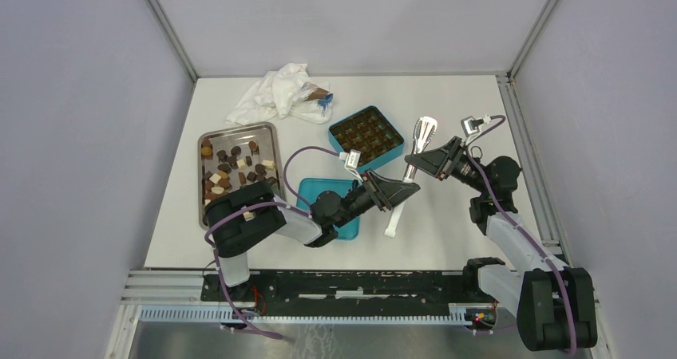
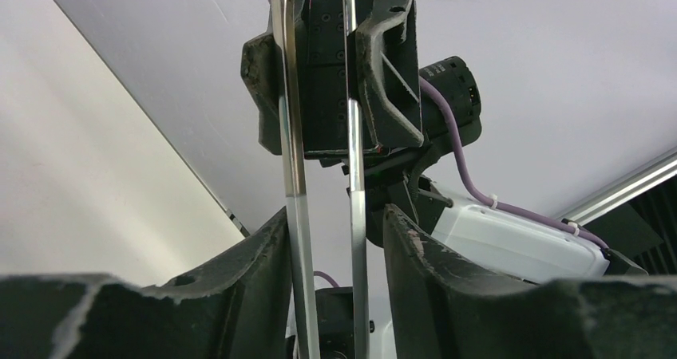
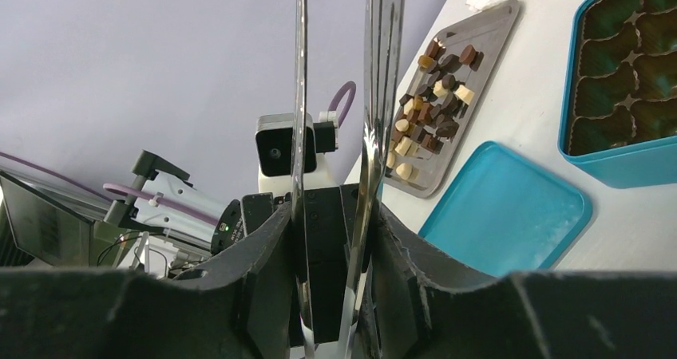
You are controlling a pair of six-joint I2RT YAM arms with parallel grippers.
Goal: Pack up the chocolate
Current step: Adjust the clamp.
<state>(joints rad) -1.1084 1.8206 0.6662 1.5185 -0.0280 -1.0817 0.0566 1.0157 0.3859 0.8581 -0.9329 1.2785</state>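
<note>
Left pincer (image 2: pixel 329 223) and right pincer (image 3: pixel 331 215) nose to nose, arms raised and inward, each narrow around shared tongs (image 1: pixel 424 130).

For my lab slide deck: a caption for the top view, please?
Left gripper and right gripper meet on metal tongs beside a tray of chocolates, teal box and lid.

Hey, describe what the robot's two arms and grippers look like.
The left arm and right arm match: bulky black joints, white links, a purple cable looped along each. The left gripper and right gripper are black two-finger wedges with scuffed, pale-edged fingers.
</note>
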